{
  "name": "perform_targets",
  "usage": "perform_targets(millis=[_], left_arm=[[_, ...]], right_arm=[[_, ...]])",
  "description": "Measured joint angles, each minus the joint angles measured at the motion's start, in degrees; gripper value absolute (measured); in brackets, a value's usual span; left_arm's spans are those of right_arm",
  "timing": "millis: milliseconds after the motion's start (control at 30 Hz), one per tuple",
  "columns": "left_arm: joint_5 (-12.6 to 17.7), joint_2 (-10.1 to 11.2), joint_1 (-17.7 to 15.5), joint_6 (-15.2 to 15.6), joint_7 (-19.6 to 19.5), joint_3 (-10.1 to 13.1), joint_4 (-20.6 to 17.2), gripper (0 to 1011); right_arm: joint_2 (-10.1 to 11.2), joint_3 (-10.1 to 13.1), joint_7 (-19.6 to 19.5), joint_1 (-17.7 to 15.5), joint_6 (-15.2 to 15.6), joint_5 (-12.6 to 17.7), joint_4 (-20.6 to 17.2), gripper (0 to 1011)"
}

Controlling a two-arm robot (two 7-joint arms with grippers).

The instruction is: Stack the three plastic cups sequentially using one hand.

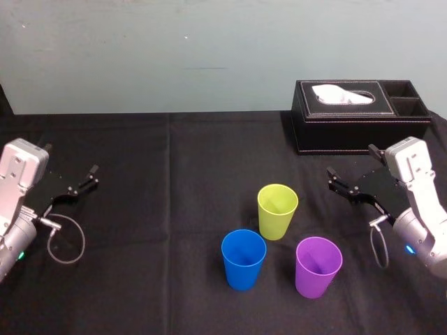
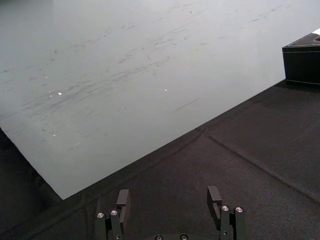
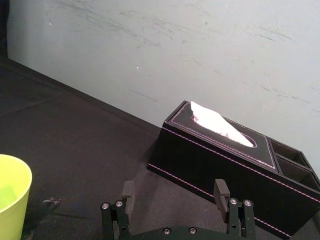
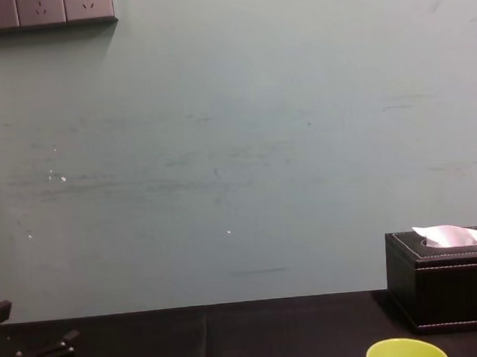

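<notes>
Three plastic cups stand upright and apart on the black table: a lime-yellow cup [image 1: 277,211] at the middle, a blue cup [image 1: 244,259] in front of it to the left, and a purple cup [image 1: 318,266] to the right. The lime cup also shows in the right wrist view [image 3: 12,197] and its rim in the chest view [image 4: 406,351]. My right gripper [image 1: 355,177] hovers open and empty to the right of the cups, its fingers [image 3: 128,191] spread wide. My left gripper [image 1: 82,183] hovers open and empty at the table's far left [image 2: 171,197].
A black leather-look tissue box [image 1: 360,114] with a white tissue stands at the back right, behind the right gripper [image 3: 225,150]. A pale wall [image 4: 236,146] rises behind the table. The black cloth [image 1: 160,202] left of the cups is bare.
</notes>
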Motion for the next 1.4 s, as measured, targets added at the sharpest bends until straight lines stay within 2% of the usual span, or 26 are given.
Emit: perform_targets(millis=[1400], left_arm=[[0.0, 0.0, 0.0, 0.0, 0.0, 0.0, 0.0, 1010]], right_arm=[[0.0, 0.0, 0.0, 0.0, 0.0, 0.0, 0.0, 1003]])
